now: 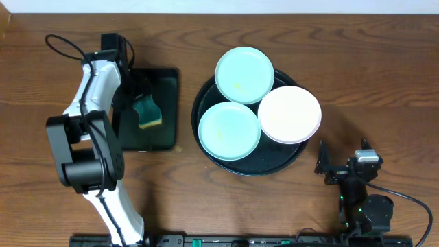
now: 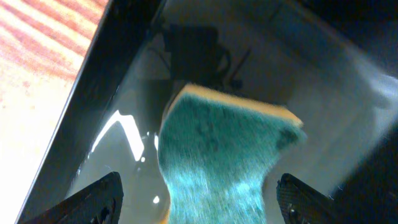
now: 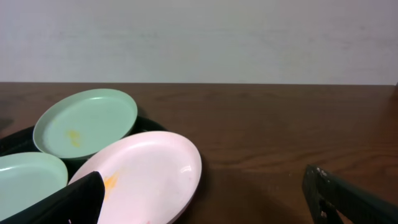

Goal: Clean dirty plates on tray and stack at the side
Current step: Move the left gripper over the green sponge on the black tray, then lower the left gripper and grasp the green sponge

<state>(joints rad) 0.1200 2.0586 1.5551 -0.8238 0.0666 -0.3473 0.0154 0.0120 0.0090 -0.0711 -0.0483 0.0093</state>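
Three plates lie in the round black tray (image 1: 206, 147): a mint plate (image 1: 245, 74) at the back, a mint plate (image 1: 229, 130) at the front left, and a white plate (image 1: 289, 114) at the right overhanging the rim. The right wrist view shows the white plate (image 3: 149, 180) with a yellow smear, the back mint plate (image 3: 86, 122) with a smear, and the other mint plate (image 3: 28, 177). My left gripper (image 1: 140, 92) is open, its fingers on either side of the teal-and-yellow sponge (image 2: 221, 155), apart from it. My right gripper (image 1: 328, 165) is open and empty, right of the tray.
The sponge (image 1: 147, 111) lies in a rectangular black tray (image 1: 164, 130) left of the round tray; its bottom looks wet in the left wrist view (image 2: 118, 155). Bare wood tabletop (image 1: 384, 82) lies right of the round tray.
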